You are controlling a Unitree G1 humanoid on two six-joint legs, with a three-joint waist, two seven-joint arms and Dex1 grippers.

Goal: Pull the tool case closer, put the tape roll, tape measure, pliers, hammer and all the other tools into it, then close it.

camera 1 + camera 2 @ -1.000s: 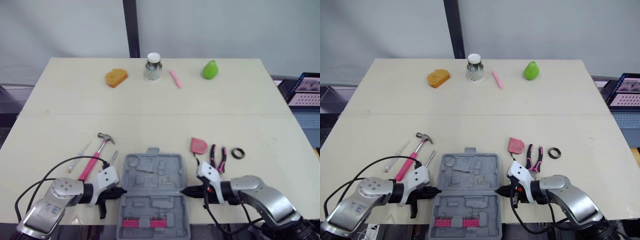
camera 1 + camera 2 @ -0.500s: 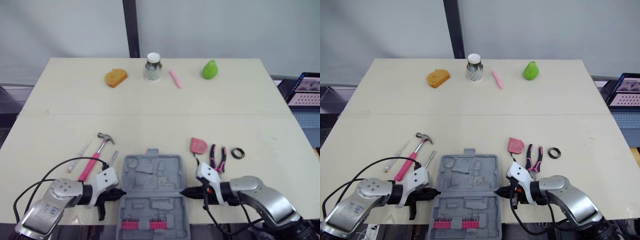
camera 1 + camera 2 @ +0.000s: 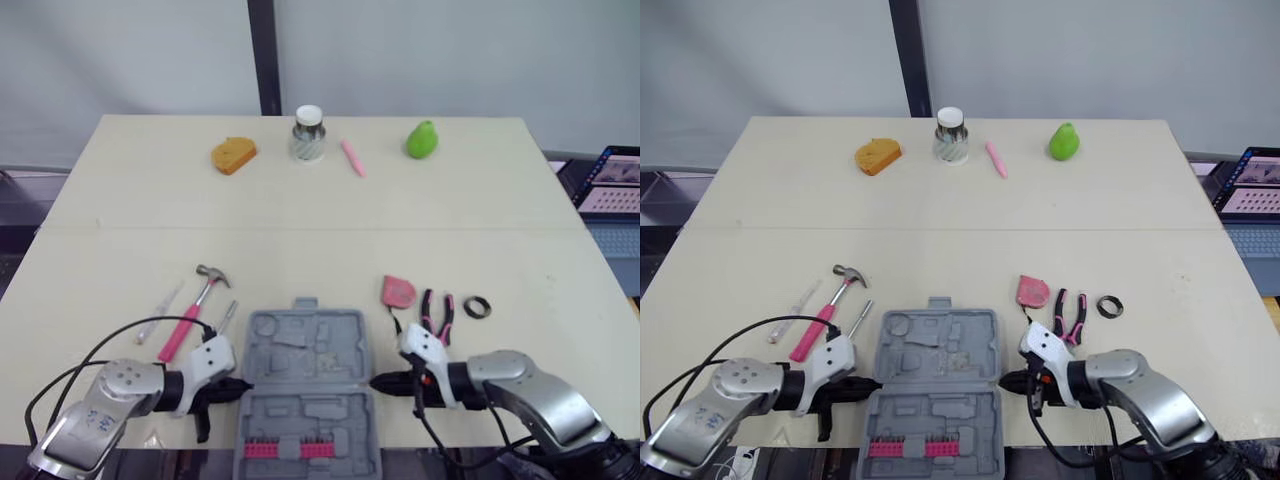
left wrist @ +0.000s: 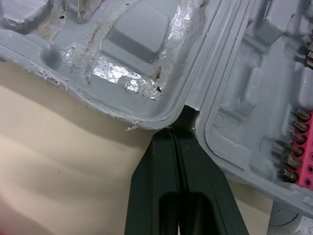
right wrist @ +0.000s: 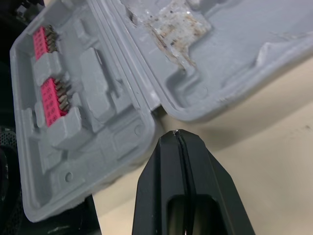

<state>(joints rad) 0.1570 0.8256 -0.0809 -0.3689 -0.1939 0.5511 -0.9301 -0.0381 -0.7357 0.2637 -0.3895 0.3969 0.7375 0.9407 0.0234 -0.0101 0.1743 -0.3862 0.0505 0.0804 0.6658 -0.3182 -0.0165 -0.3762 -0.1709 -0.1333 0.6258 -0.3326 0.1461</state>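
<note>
While the left gripper [image 3: 244, 384] touches the open grey plastic tool case [image 3: 305, 385] at its hinge, the right gripper [image 3: 376, 381] sits just beside it; both jaws closed, empty.

The moulded plastic tool case [image 3: 305, 350] is plain grey, with a bright pink strip of bits [image 3: 290, 449] inside. The steel-headed hammer [image 3: 190, 312] has a pink handle; the small tape measure [image 3: 397, 292] is pink, the pliers [image 3: 436, 318] pink and black, the ring-shaped tape roll [image 3: 467, 308] black.

tool case [image 3: 300, 345] 1 | hammer [image 3: 190, 315] 1 | pliers [image 3: 436, 318] 1 | tape roll [image 3: 477, 307] 1
</note>
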